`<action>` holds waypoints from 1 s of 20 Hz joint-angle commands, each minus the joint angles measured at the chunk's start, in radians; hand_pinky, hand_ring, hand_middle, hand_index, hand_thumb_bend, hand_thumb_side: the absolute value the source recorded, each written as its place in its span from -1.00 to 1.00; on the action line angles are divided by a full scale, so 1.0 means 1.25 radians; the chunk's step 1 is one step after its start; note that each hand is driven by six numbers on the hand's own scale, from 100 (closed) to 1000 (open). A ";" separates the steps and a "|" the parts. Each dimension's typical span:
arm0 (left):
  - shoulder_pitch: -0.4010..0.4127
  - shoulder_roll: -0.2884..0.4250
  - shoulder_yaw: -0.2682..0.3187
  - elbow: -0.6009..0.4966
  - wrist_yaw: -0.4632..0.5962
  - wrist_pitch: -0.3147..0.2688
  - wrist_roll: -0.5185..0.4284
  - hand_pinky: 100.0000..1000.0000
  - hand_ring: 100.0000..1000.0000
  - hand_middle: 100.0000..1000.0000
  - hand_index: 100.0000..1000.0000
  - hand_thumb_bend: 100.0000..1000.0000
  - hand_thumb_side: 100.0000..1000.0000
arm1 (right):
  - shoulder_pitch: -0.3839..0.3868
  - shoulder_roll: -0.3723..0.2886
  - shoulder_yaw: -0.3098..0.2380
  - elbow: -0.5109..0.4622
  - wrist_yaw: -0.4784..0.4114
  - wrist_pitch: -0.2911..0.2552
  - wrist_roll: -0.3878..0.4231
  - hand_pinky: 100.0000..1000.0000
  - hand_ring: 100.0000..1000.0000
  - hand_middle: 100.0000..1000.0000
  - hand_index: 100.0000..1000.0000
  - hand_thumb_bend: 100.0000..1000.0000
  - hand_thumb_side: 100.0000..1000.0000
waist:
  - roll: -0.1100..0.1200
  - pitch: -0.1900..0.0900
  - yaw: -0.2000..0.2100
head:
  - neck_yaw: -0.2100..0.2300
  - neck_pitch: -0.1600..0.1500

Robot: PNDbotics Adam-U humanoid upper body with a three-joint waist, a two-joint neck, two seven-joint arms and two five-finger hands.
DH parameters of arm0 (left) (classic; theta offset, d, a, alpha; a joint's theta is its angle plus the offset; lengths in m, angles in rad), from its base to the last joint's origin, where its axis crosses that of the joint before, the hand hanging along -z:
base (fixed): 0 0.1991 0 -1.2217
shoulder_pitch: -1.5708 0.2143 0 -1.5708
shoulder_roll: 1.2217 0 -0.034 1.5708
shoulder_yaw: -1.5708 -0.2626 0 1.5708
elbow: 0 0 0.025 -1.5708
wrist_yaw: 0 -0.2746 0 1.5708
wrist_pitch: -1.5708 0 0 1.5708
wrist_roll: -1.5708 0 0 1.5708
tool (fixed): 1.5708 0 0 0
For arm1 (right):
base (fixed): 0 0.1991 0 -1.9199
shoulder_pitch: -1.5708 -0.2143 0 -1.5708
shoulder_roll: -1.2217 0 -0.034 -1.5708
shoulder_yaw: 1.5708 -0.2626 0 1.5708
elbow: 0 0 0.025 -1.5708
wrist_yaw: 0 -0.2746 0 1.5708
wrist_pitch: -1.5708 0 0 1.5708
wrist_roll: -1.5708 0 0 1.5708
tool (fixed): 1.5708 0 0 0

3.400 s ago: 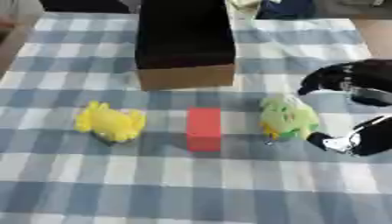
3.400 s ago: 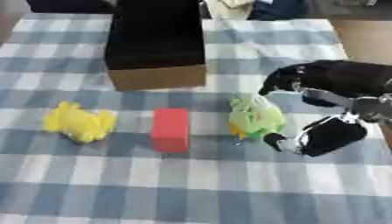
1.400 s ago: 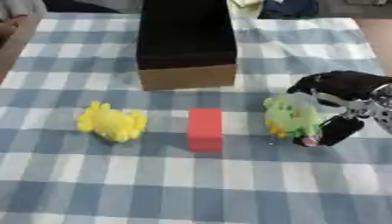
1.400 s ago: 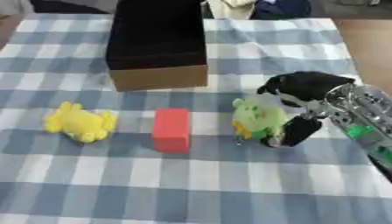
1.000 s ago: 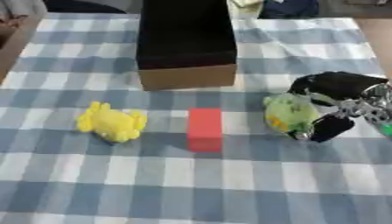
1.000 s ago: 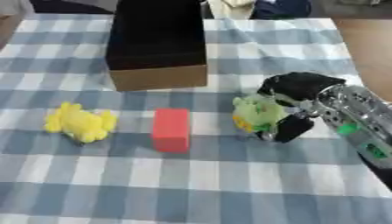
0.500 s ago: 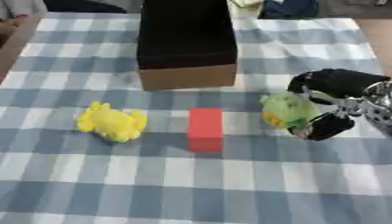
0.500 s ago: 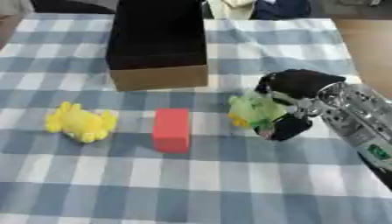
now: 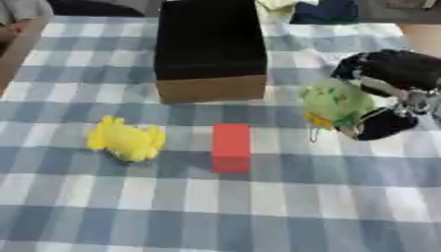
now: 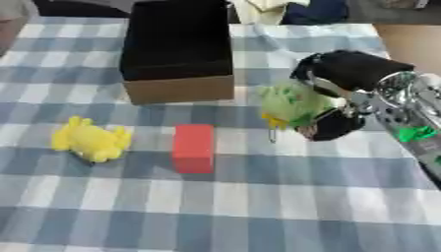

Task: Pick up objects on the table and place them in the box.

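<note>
Right hand (image 10: pixel 337 93) is curled round the green plush toy (image 10: pixel 293 104), holding it right of centre, near the box's near-right corner. Box (image 9: pixel 209 47) sits open at far centre of the checked surface (image 9: pixel 258 206); red block (image 9: pixel 231 146) lies near-side of it, yellow plush toy (image 9: pixel 126 140) to the left. Left hand shows in neither view.
</note>
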 commanded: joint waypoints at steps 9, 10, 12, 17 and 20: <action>-0.031 0.057 -0.027 -0.012 -0.055 0.055 -0.074 0.06 0.44 0.28 0.64 -0.99 0.98 | -0.161 0.075 -0.021 0.041 0.010 0.021 -0.006 0.71 0.69 0.46 0.45 -1.00 -0.44 | 0.003 -0.019 0.009 | -0.018 -0.006; -0.035 0.062 -0.031 -0.012 -0.066 0.061 -0.083 0.06 0.44 0.28 0.64 -1.00 0.98 | -0.177 0.091 -0.021 0.058 0.014 0.021 -0.010 0.71 0.69 0.45 0.45 -1.00 -0.43 | 0.003 -0.019 0.010 | -0.020 -0.006; -0.042 0.069 -0.039 -0.012 -0.082 0.070 -0.100 0.06 0.44 0.28 0.63 -1.00 0.98 | -0.207 0.126 -0.022 0.097 0.021 0.022 -0.021 0.71 0.69 0.44 0.45 -1.00 -0.40 | 0.003 -0.018 0.014 | -0.025 -0.008; -0.061 0.073 -0.058 -0.012 -0.093 0.078 -0.130 0.06 0.44 0.28 0.63 -1.00 0.98 | -0.275 0.228 -0.034 0.225 0.057 0.022 -0.069 0.71 0.69 0.44 0.46 -1.00 -0.35 | 0.002 -0.016 0.024 | -0.038 -0.014; -0.072 0.072 -0.065 -0.012 -0.091 0.076 -0.139 0.06 0.44 0.28 0.63 -1.00 0.98 | -0.303 0.282 -0.045 0.303 0.090 0.018 -0.108 0.71 0.69 0.44 0.46 -1.00 -0.33 | 0.001 -0.014 0.032 | -0.045 -0.017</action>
